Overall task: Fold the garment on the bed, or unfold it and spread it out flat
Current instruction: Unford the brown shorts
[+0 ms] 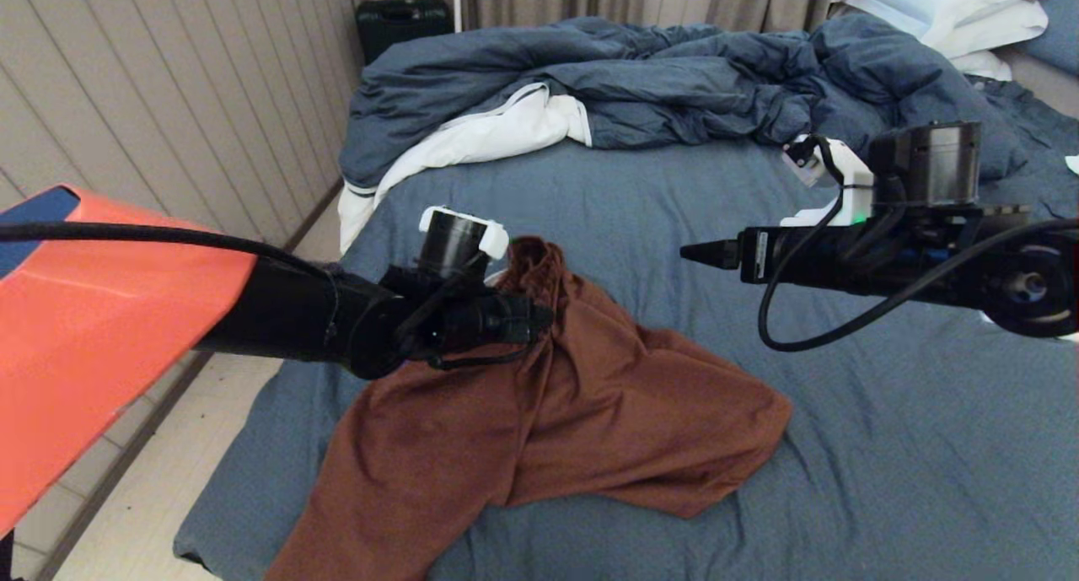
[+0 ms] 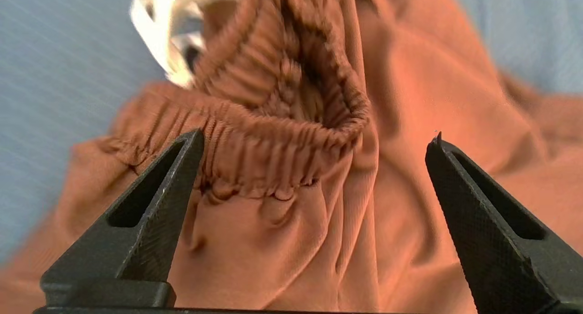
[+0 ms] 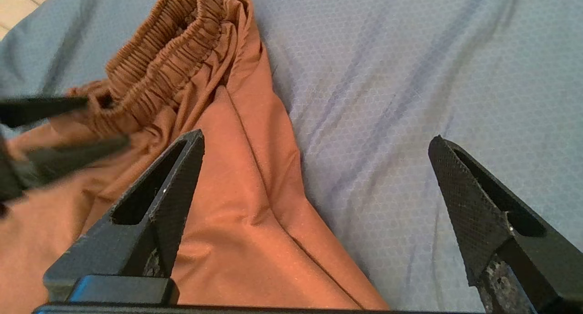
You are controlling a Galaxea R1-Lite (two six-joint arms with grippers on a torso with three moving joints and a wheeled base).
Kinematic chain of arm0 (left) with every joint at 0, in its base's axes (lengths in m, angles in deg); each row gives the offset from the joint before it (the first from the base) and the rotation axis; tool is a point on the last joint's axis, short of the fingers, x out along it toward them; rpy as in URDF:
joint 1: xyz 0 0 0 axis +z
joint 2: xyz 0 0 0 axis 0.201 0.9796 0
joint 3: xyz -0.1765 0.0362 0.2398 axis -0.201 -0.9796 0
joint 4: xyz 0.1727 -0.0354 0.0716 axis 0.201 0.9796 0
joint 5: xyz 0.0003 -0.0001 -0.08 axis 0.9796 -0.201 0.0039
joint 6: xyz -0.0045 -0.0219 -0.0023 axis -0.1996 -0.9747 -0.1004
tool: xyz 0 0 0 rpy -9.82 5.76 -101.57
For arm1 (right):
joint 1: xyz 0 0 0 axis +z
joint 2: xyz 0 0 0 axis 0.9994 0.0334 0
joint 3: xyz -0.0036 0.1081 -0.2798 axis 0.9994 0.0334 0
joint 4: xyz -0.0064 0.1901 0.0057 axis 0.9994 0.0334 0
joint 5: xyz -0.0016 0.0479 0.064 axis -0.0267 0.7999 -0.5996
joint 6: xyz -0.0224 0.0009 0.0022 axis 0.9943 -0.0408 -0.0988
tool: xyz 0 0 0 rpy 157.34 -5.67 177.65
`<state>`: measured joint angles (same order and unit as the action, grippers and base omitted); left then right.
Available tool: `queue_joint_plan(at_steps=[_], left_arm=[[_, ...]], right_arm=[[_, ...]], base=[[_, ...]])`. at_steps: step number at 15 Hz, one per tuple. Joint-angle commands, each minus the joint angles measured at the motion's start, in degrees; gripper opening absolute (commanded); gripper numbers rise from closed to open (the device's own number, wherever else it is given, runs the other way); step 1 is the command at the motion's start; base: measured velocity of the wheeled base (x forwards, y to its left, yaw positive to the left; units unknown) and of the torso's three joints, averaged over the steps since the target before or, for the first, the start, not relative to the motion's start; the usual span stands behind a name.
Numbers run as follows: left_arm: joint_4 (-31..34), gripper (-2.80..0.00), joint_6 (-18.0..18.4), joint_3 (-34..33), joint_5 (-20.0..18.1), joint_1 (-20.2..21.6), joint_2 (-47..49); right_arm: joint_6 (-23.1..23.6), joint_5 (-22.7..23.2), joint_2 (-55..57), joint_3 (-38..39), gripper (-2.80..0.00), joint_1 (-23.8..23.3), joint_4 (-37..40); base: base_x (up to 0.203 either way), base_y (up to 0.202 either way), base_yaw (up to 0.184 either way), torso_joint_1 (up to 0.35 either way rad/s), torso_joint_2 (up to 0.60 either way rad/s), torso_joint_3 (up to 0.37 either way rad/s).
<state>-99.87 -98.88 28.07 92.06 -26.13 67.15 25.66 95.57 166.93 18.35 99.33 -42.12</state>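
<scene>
The garment (image 1: 582, 412), rust-brown shorts, lies crumpled on the slate-blue sheet of the bed (image 1: 885, 446), its bunched elastic waistband (image 2: 273, 136) raised toward the far side. My left gripper (image 2: 314, 141) hovers open just over that waistband, with cloth below its spread jaws and nothing pinched. In the head view the left gripper (image 1: 539, 315) sits at the garment's upper left part. My right gripper (image 1: 687, 252) hangs open above bare sheet to the right of the waistband (image 3: 164, 54). Its jaws straddle the garment's edge (image 3: 255, 200) and the sheet (image 3: 410, 100).
A rumpled blue duvet (image 1: 641, 83) with white lining (image 1: 497, 134) is heaped across the far side of the bed, with white pillows (image 1: 952, 8) at the far right. The bed's left edge drops to a pale floor (image 1: 169, 471) beside a panelled wall (image 1: 169, 92).
</scene>
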Motion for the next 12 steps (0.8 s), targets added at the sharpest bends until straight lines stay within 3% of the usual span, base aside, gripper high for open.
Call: queue_joint_plan(at_steps=[1, 2, 3, 12], left_arm=[[-1.60, 0.00, -0.04, -0.42, 0.32, -0.85, 2.69], [-2.63, 0.00, 0.03, -0.42, 0.35, -0.86, 2.97], [-2.68, -2.80, -0.05, -0.42, 0.52, -0.86, 2.99], [-2.78, -2.80, 0.12, 0.37, 0.75, -0.72, 2.76]], right_arm=[[-0.03, 0.08, 0.41, 0.01, 0.00, 0.01, -0.10], [-0.03, 0.08, 0.46, -0.07, 0.00, 0.01, -0.10], [-0.03, 0.08, 0.46, -0.07, 0.00, 0.01, -0.10], [-0.03, 0.08, 0.55, -0.07, 0.00, 0.01, -0.10]], base=[[0.000, 0.000, 0.000, 0.000, 0.00, 0.000], [0.000, 0.000, 0.000, 0.000, 0.00, 0.000], [0.000, 0.000, 0.000, 0.000, 0.00, 0.000], [0.000, 0.000, 0.000, 0.000, 0.00, 0.000]])
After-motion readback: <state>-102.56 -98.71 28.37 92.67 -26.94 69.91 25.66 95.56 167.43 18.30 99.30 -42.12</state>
